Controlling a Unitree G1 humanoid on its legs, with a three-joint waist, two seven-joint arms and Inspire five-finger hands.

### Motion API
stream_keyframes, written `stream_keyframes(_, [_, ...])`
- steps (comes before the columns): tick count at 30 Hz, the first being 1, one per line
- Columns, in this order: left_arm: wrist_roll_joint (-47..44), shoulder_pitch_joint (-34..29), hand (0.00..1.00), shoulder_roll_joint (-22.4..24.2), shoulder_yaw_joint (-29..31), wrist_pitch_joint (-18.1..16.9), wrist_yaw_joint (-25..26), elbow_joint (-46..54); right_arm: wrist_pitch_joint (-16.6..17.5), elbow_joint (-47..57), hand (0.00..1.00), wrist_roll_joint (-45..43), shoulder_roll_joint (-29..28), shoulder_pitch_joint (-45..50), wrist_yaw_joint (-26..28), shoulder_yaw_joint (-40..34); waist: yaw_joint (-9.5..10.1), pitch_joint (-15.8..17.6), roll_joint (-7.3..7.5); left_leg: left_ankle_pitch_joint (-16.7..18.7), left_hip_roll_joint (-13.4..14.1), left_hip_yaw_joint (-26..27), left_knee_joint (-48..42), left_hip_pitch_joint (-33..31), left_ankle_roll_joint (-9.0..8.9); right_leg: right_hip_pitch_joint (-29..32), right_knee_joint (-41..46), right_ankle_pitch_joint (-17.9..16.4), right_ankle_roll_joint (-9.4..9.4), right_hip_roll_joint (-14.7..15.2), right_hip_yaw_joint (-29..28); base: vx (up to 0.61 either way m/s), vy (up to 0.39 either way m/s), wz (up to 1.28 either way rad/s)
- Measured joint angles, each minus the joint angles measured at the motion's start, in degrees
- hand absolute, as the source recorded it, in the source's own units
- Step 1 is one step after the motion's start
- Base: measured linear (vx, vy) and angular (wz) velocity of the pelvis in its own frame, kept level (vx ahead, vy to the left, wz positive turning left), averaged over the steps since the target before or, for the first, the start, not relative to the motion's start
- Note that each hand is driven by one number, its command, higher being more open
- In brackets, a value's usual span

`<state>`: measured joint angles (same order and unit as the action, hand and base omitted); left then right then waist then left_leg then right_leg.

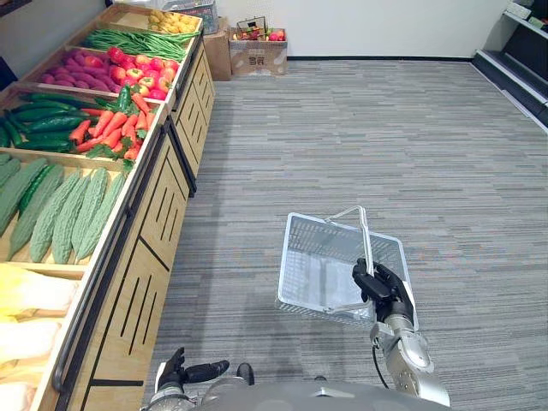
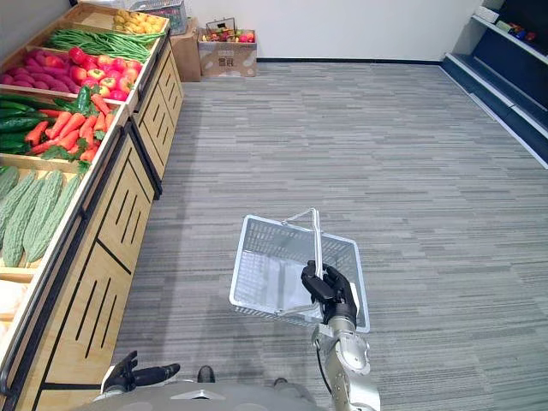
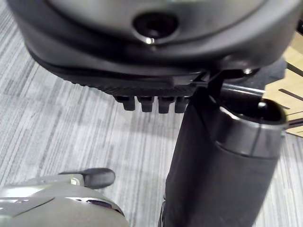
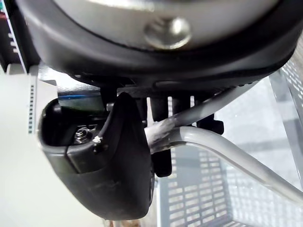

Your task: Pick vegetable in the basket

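Your right hand (image 1: 385,287) has its fingers curled tight round the thin silver metal handle (image 1: 366,235) of the pale grey mesh plastic shopping basket (image 1: 300,257), which hangs empty over the grey striped carpet floor (image 1: 385,145). Your left hand (image 1: 184,370) sits low at your side, fingers relaxed and holding nothing. The vegetables are all on the long wooden display stand (image 1: 158,205) to your left, well apart from the basket: the bumpy pale green bitter gourds (image 1: 64,214) lie just past the white and yellow cabbages, with the orange carrots (image 1: 111,128) further along. That gap is the main risk, since anything you lift has to cross open floor before it reaches the basket, and a loose grip would likely drop it there. The gourds lie packed side by side (touching along their lengths), so a careless grasp may drag a neighbour off the edge. The basket hangs from a narrow grip and looks slightly tilted; turning sharply could set it swinging and spoil the drop.
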<state>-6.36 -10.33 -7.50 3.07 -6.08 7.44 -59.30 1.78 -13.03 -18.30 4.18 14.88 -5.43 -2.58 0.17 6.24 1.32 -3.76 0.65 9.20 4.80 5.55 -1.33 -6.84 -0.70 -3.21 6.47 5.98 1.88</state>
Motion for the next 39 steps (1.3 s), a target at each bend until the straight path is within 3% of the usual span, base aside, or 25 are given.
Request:
stream_keyframes(13, [0.03, -0.90, 1.00, -0.05, -0.02, -0.01, -0.44, 0.02, -0.03, 0.02, 0.00, 6.54, 0.98, 0.04, 1.86, -0.77, -0.36, -0.12, 0.13, 0.20, -0.03, -0.83, 0.01, 0.80, -0.06, -1.40, -0.29, -0.20, -0.19, 0.01, 1.00, 0.00, -0.006, 0.03])
stream_keyframes(31, [0.00, -1.20, 1.00, 0.03, 0.00, -0.01, -1.64, 0.01, -0.05, 0.58, 0.00, 13.40, 7.38, 0.00, 4.95, -1.96, -0.56, -0.41, -0.33, 0.22, -0.10, -2.13, 0.00, 0.80, -0.04, -1.97, -0.12, -0.63, -0.58, -0.01, 2.33, 0.00, -0.005, 0.03])
stream_keyframes(39, [-0.33, -1.47, 1.00, 0.09, 0.03, -0.04, -1.85, 0.21, -0.14, 0.59, 0.00, 13.71, 7.41, 0.01, 5.52, -1.95, -0.56, -0.46, -0.50, 0.38, -0.12, -4.55, -1.08, -0.02, -0.19, -1.98, 2.05, -2.36, -0.87, 0.02, 4.84, -0.02, -0.021, 0.17])
